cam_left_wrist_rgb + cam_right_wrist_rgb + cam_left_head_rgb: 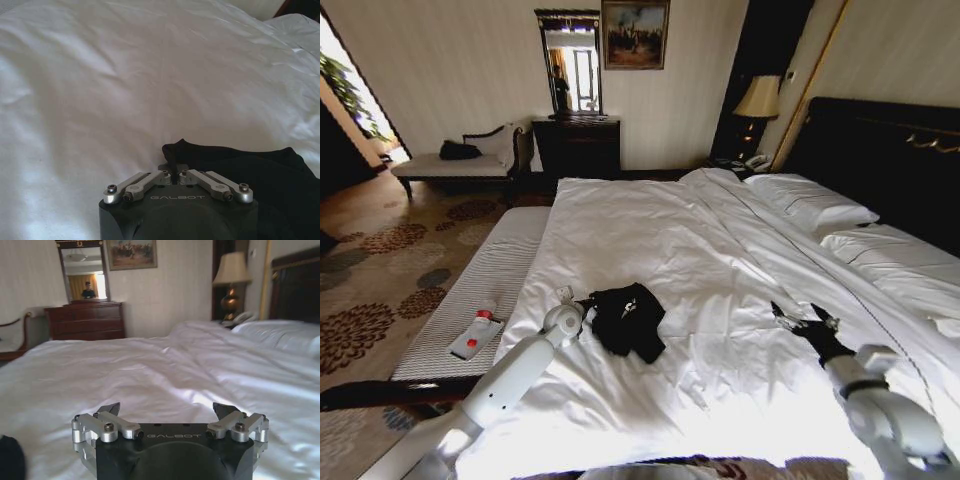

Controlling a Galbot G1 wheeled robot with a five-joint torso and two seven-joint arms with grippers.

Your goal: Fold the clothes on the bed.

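T-shirt lies bunched in a dark heap on the white duvet, toward the foot of the bed and nearer its left edge than its right. In the head view the left gripper sits at the heap's left side, touching the cloth, while the right gripper hovers over bare duvet well apart from the shirt, toward the bed's right side, its 2 fingers spread. Beside the bed's left edge runs a striped bench with a small red-and-white packet on it.

In the left wrist view the left gripper has its fingers drawn together on a thin edge of the black T-shirt, pinching it; the rest of the cloth lies slack on the duvet just beside the gripper.

In the right wrist view the right gripper stands wide open with nothing between the fingers, only smooth duvet ahead, and the pillows and headboard beyond. A dark bit of cloth shows at one corner of this view.

Judging by the crumpled heap, no neat fold is made yet: the shirt looks gathered rather than laid flat, with 1 edge gripped. Spreading it out and all folding appear left to do.
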